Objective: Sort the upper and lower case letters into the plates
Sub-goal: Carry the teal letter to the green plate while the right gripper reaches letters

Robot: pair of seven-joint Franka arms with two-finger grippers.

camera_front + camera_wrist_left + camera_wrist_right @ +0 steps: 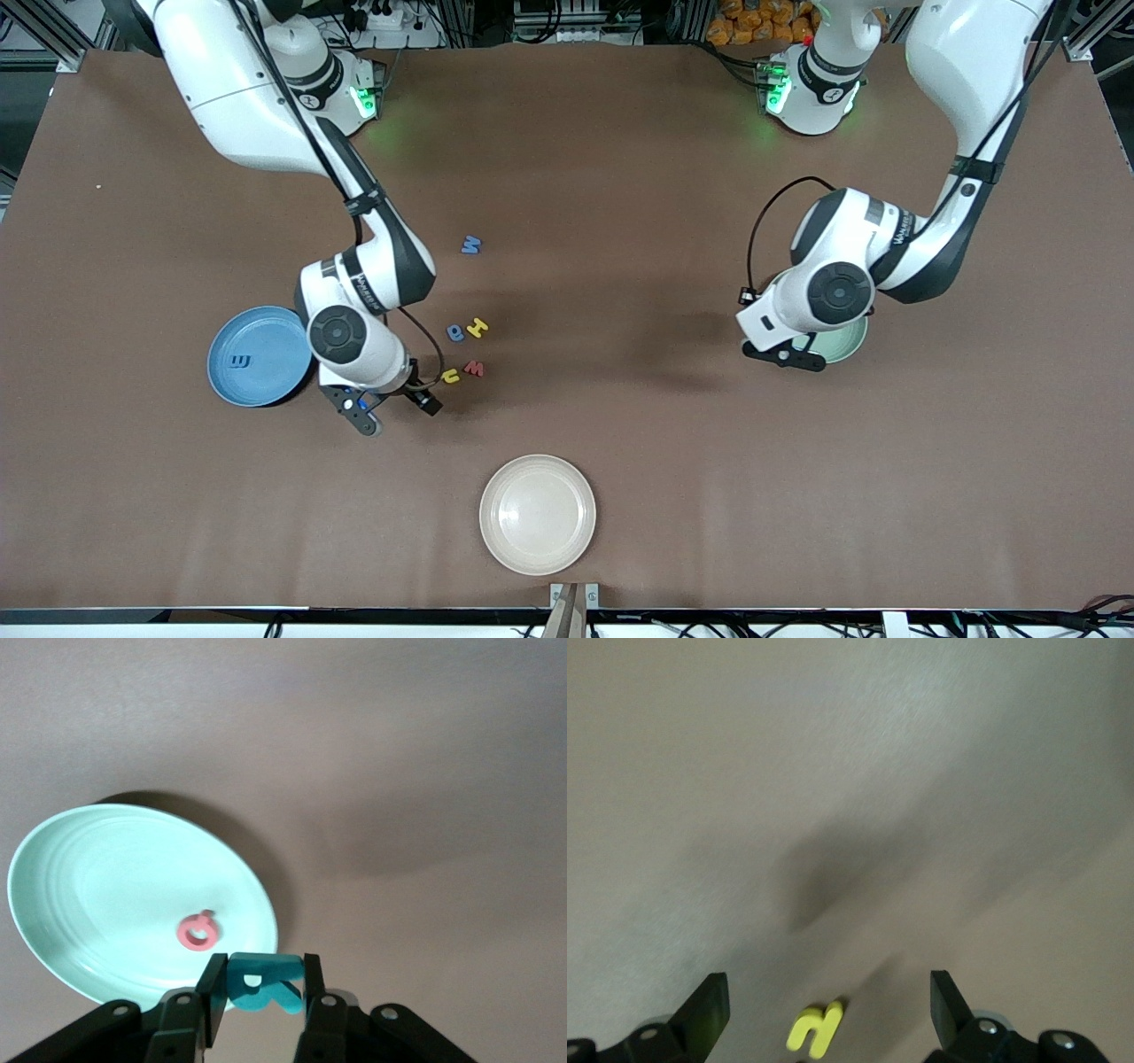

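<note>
Mint green plate (849, 347): right of centre in the front view, mostly hidden under the left arm's wrist; only a crescent of rim shows. The left wrist view shows it whole, with a small pink letter (197, 931) lying in it, shape hard to read.

Left gripper (262, 985): over the mint plate's edge, fingers pinching a teal letter (259, 983), partly masked by the pads; it looks like an R.

Sky blue plate (259, 355): left of centre in the front view, its inner rim cut off by the right arm. One blue letter (240, 361) lies in it, reading as E or M.

Right gripper (829, 1005): fingers spread wide above a yellow letter (451, 376), an n or u, just inside the bottom edge of the right wrist view.

Loose letters, centre-left of the front view: red one (475, 368) near the yellow; blue one (455, 333) beside yellow H (477, 327); blue W or M (471, 245) higher up, apart.

Cream-white plate (538, 514): lower centre.

Writing: a maker's mark on each forearm, too small to read.
</note>
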